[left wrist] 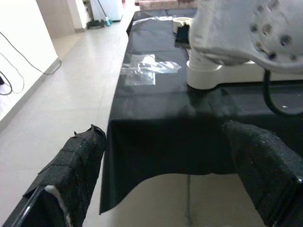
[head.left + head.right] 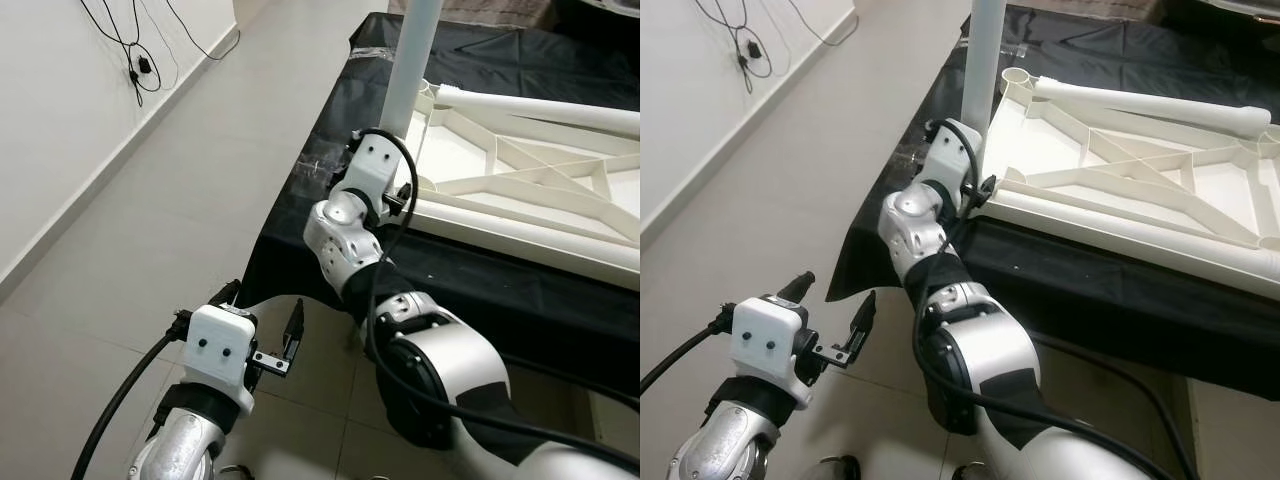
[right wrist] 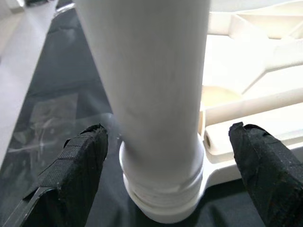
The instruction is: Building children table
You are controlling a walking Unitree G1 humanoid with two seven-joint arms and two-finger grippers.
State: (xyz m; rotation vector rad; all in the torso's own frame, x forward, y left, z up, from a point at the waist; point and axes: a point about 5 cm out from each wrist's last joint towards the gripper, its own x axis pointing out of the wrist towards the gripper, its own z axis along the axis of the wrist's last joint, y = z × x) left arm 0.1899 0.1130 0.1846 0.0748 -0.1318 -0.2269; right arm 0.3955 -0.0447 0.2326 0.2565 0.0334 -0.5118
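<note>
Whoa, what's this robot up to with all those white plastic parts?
It is putting together a small white table. The tabletop lies upside down on a black cloth, with one white leg already standing upright in a corner socket and another leg lying loose across the frame. The right gripper is at the base of the standing leg, jaws open on either side of it, not gripping. The left gripper hangs open over the floor beside the cloth's edge, holding nothing.

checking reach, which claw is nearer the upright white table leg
Right. The right claw sits open at the base of the upright white table leg, a finger on each side. The left claw hangs open over the floor, off the table's corner.
</note>
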